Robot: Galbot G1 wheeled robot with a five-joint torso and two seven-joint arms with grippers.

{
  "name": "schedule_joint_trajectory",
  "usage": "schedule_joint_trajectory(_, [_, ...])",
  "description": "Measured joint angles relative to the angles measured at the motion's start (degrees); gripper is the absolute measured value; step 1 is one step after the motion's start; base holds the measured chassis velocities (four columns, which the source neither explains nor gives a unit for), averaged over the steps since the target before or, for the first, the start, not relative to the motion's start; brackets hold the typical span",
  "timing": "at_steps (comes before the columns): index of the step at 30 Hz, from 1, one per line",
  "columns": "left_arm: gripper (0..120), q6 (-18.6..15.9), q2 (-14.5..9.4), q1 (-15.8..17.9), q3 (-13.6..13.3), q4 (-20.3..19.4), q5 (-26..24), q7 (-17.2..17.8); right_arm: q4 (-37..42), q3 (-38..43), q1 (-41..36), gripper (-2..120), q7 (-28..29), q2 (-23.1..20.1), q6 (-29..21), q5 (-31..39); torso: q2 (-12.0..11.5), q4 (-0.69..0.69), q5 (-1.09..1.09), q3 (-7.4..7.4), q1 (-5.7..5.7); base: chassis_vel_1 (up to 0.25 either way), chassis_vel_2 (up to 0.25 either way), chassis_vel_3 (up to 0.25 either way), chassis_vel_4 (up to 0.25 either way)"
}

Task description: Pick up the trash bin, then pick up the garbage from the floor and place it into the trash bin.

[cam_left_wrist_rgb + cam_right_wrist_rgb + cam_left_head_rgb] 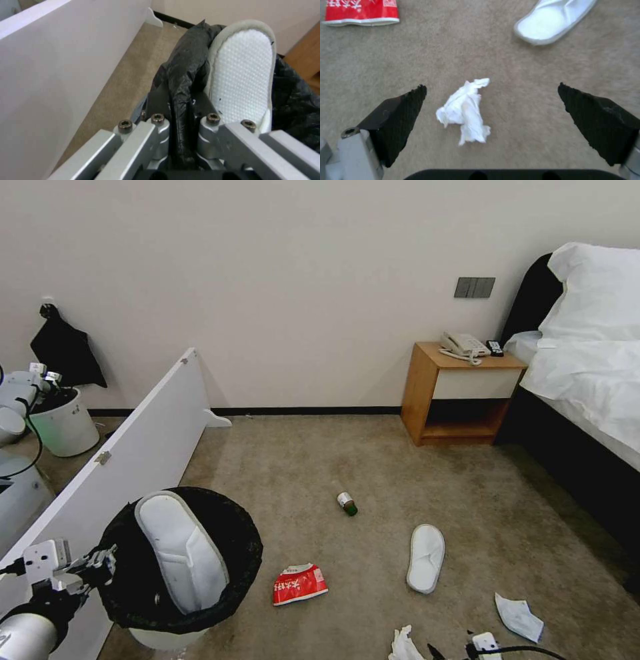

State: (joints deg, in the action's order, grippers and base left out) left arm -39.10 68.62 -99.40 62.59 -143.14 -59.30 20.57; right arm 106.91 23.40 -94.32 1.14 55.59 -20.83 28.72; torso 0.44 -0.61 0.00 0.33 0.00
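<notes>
The trash bin [245, 545], white with a black bag over its rim, stands at the lower left of the head view. One white slipper [181, 552] rests upright inside it. My left gripper [180, 120] is shut on the bagged rim [181, 82], beside that slipper [243, 72]. My right gripper [491, 85] hangs open well above the carpet, with a white tissue wad [465, 111] lying below its fingers [398, 117]. On the floor lie a second slipper [425, 557], a red-white packet [299, 584], a green-capped bottle [346, 503] and the tissue wad [403, 645].
A white board [140, 443] leans along the left of the bin, with a pale bucket [65, 425] behind it. A wooden nightstand [460, 393] and a bed [587, 373] stand at the right. Another white scrap [519, 617] lies on the carpet at the right.
</notes>
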Motion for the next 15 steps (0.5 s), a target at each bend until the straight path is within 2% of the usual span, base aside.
schedule_joint_trajectory(5, [5,-0.4,0.0,0.1,0.0,-0.1,-0.2,1.1,-5.3,-5.8,6.8,100,2.0,0.9,-1.7,0.5,0.0,-0.01,-0.01,0.0,0.0,0.0,0.0,0.0,0.0])
schedule_joint_trajectory(8, [5,-0.6,0.3,-0.2,-0.4,-0.1,-0.1,1.6,-12.2,-10.8,13.0,100,3.4,2.8,-2.4,0.5,0.0,0.01,0.0,0.01,0.0,0.0,0.0,0.0,0.0])
schedule_joint_trajectory(15, [5,-0.7,0.7,-0.4,-0.5,-0.1,0.2,1.7,-18.4,-14.5,17.6,100,4.7,4.8,-3.3,0.8,0.0,0.0,-0.01,0.01,0.0,0.0,0.0,0.0,0.0])
